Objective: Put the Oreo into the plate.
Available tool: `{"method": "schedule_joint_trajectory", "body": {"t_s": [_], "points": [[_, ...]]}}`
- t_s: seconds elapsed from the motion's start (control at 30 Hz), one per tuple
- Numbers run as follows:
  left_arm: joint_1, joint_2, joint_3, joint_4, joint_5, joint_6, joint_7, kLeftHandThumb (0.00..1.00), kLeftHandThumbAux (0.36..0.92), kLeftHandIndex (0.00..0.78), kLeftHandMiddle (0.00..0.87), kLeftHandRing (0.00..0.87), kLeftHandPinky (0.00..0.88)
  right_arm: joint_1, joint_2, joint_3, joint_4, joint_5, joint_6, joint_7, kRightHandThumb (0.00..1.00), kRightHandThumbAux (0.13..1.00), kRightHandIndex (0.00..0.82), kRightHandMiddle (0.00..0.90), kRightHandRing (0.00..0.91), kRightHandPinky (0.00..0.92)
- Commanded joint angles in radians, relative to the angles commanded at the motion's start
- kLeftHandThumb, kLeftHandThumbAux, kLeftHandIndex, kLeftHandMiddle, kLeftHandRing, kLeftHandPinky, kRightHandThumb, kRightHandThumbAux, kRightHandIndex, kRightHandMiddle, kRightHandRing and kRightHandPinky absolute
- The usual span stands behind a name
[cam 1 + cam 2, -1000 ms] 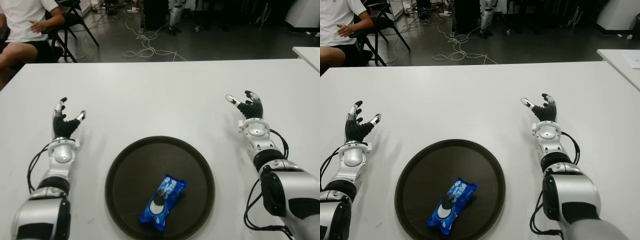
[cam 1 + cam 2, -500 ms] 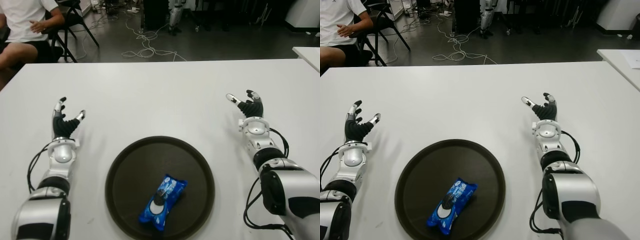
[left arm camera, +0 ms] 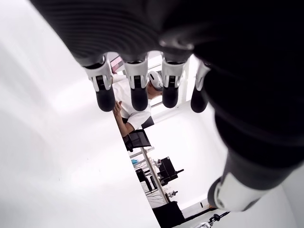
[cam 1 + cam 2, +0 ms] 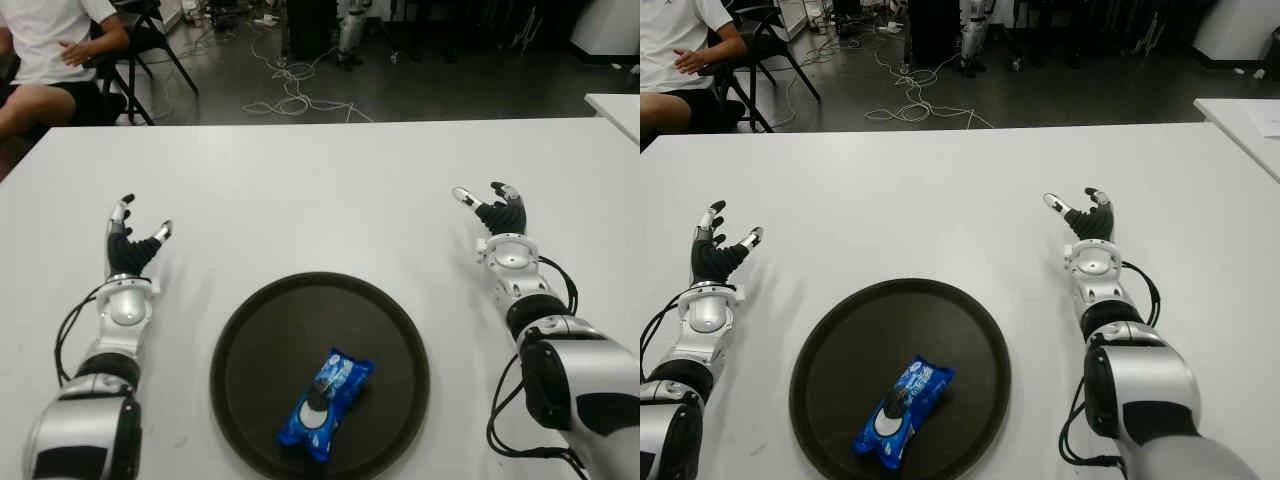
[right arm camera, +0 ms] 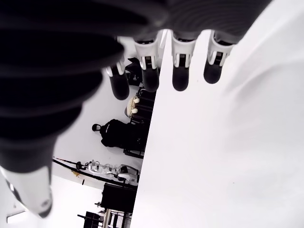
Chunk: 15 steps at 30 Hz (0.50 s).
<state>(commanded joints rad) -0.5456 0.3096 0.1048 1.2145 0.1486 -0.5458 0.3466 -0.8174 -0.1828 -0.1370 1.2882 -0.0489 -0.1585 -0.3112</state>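
2 head cameras sit side by side, looking forward and down on a white table (image 4: 320, 180); both share the dark plate (image 4: 260, 340), both arms and the room beyond. 2 wrist cameras look very closely along their own fingers (image 3: 105, 92) across the tabletop toward the room; the right one's fingers (image 5: 180, 66) do likewise.

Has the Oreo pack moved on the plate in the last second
No. The Oreo pack lies at the same spot inside the dark plate, toward its near rim, as before. Both hands are open and away from it.

Glossy Oreo wrapper (image 4: 324, 405), matt plate (image 4: 262, 340)
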Motion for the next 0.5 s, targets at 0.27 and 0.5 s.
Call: {"method": "schedule_joint_trajectory", "body": {"t_s": [0.27,0.5], "points": [[0.001,0.002,-0.003,0.0,0.002,0.001,0.001,0.0,0.754,0.052,0.069,0.048,0.037,0.001,0.003,-0.001,-0.001,0.0,0.001,-0.007,0.0,0.648,0.176,0.125,0.084,0.027],[0.0,0.001,-0.002,-0.001,-0.002,0.007,0.002,0.0,0.74,0.043,0.054,0.031,0.013,0.003,0.006,-0.004,-0.005,0.004,-0.011,-0.008,0.0,0.667,0.162,0.128,0.104,0.053]]}}
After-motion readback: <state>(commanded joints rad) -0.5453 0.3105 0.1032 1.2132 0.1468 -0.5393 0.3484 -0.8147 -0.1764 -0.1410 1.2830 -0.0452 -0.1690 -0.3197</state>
